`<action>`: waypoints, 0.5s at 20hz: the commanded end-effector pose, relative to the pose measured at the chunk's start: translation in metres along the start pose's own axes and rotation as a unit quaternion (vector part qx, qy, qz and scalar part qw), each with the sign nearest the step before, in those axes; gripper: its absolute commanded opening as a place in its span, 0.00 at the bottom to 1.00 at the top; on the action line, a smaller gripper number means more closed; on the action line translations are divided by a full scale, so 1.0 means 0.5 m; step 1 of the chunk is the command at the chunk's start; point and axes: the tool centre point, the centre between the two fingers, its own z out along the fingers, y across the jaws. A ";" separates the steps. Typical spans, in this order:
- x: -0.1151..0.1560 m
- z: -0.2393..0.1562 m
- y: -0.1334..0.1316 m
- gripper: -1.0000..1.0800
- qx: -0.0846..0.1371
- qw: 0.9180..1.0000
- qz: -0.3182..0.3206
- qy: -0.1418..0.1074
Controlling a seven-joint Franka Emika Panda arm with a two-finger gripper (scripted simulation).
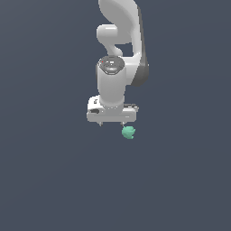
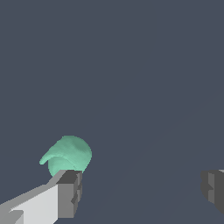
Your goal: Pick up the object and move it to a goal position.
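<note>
— In the exterior view, why is our tool point(image 1: 111, 123) at mid-frame? 
— We judge we're lining up; the object point(image 1: 128, 132) lies just lower-right of it.

— And the wrist view? 
— Fingers point(image 2: 70, 192) spread wide apart, object point(image 2: 68, 155) off-centre beside one. The other's cropped; no goal shows.

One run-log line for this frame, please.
phase: approach | claw: open, empty | teal-green object: beside one finger, not between fingers | grasp: not yet
</note>
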 end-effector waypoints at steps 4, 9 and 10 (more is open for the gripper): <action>0.000 0.001 -0.001 0.96 0.001 1.000 -0.003 -0.001; 0.003 0.003 -0.004 0.96 0.003 1.000 -0.017 -0.006; 0.003 0.003 -0.004 0.96 0.003 1.000 -0.019 -0.007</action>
